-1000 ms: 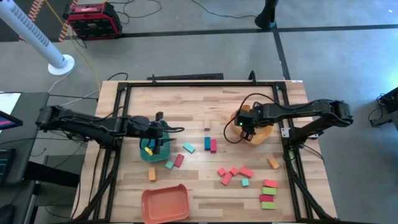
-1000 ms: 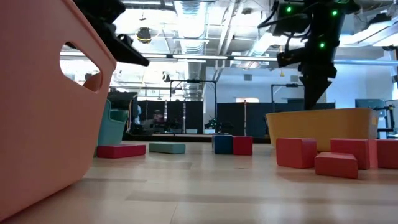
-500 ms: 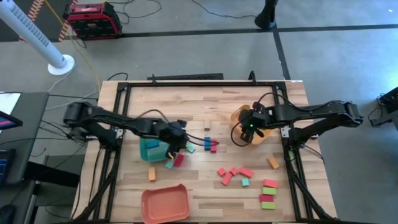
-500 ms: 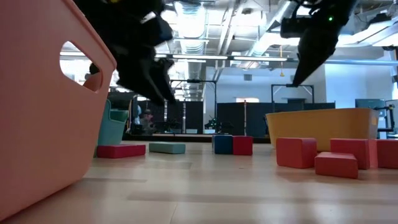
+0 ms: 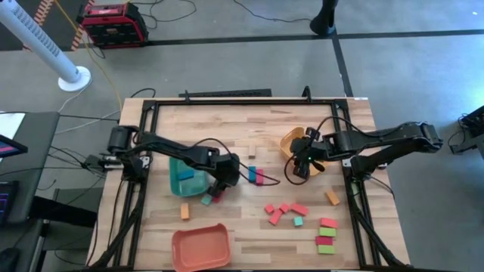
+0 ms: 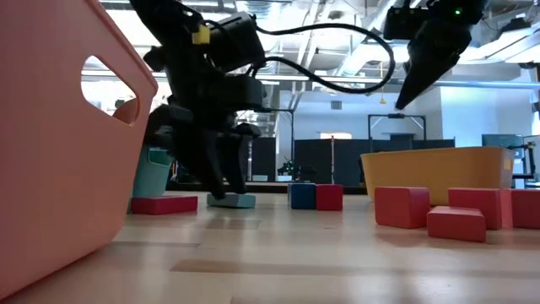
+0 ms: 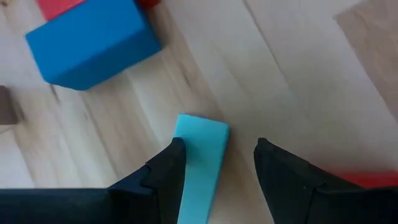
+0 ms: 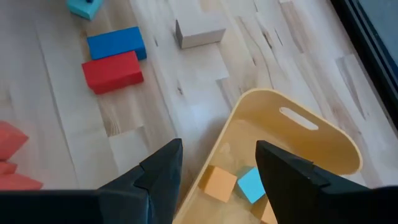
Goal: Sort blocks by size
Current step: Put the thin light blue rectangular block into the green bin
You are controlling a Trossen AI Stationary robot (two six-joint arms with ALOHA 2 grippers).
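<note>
My left gripper (image 7: 217,155) is open and low over the table, just right of the teal tray (image 5: 185,181). Its fingers stand on either side of a flat teal block (image 7: 200,155), which lies flat on the table and also shows in the low view (image 6: 230,201). A blue block (image 7: 93,40) and a red block (image 5: 259,177) lie just beyond. My right gripper (image 8: 217,158) is open and empty above the near-left rim of the yellow-orange tray (image 8: 298,118), which holds an orange block (image 8: 219,183) and a teal block (image 8: 252,185). My left gripper comes at the teal block from above with its fingers along the block's long sides. One finger (image 7: 165,168) stands right at one long side; I cannot tell whether it touches. The other finger is clear of it.
A red block (image 5: 218,195), a small teal one (image 5: 206,199) and an orange one (image 5: 184,211) lie near the teal tray. Red blocks (image 5: 283,211), an orange block (image 5: 333,198) and pink and green bars (image 5: 327,234) lie near right. The salmon tray (image 5: 200,248) stands at the near edge.
My left gripper has gone from over the teal tray toward the table's right edge and down to the flat teal block. My right gripper has risen out of the yellow-orange tray and tipped to a slant.
</note>
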